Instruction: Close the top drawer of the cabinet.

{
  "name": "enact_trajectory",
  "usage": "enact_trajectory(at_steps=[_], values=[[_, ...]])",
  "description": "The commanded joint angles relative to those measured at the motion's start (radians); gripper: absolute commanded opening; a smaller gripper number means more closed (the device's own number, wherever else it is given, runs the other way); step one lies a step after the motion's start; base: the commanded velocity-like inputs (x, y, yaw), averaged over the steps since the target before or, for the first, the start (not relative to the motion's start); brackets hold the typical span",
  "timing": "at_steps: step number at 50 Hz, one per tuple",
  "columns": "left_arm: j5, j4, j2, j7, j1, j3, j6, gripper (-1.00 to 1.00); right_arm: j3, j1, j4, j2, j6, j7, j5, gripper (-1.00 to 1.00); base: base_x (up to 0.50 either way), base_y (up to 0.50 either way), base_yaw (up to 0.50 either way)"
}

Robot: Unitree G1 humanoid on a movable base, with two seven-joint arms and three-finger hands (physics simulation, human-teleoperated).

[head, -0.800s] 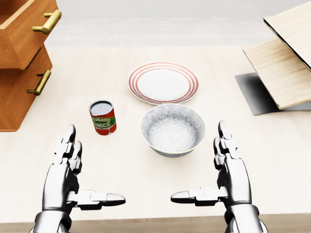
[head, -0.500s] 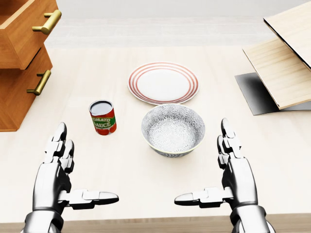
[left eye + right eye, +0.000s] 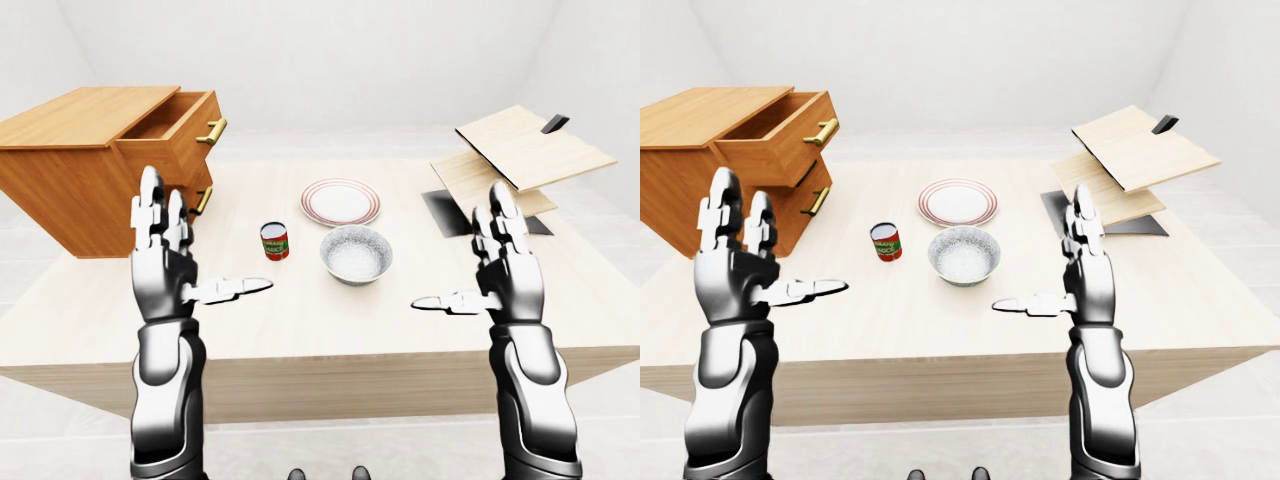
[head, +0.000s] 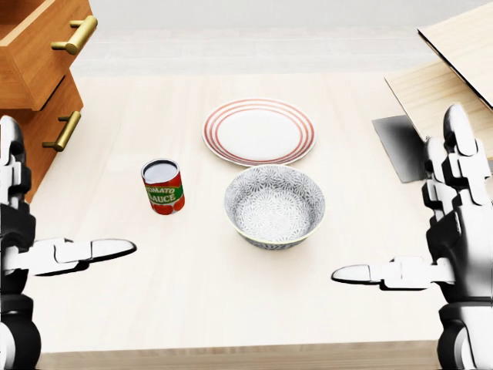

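I see the table (image 3: 300, 330) filling most of the view, pale wood, with everything else resting on it. The cabinet (image 3: 75, 170) sits at the far left; its top drawer (image 3: 175, 125) is pulled out toward the right, brass handle (image 3: 212, 131) showing, and the lower drawer below it sits flush. At the far right, two light wooden boards (image 3: 530, 148) lie stacked and tilted over a dark mat (image 3: 445, 212).

My left hand (image 3: 165, 262) is raised near the left side, fingers spread upward, thumb pointing right, holding nothing, apart from the cabinet. My right hand (image 3: 505, 270) mirrors it on the right, fingers spread, thumb pointing left, empty.

Between the hands: a patterned bowl (image 4: 274, 205) in the middle, a red-rimmed plate (image 4: 259, 131) just beyond it, and a tomato sauce can (image 4: 162, 186) upright left of the bowl.
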Motion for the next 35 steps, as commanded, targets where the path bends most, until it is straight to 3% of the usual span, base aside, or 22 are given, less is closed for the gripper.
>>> enact_trajectory(at_steps=[1,25,35], values=[[-0.044,-0.179,0.052,0.027,-0.114,0.044,0.0,1.0,-0.082,-0.074,-0.147,-0.041,0.0,0.011,0.02,1.0,0.0,0.0,0.0],[-0.029,-0.232,0.064,0.058,-0.153,0.051,0.0,1.0,-0.091,-0.201,-0.342,-0.073,0.0,0.021,0.049,1.0,0.0,0.0,0.0],[-0.064,-0.275,0.075,0.056,-0.177,0.078,0.0,1.0,-0.079,-0.175,-0.327,-0.073,0.0,0.021,0.045,1.0,0.0,0.0,0.0]])
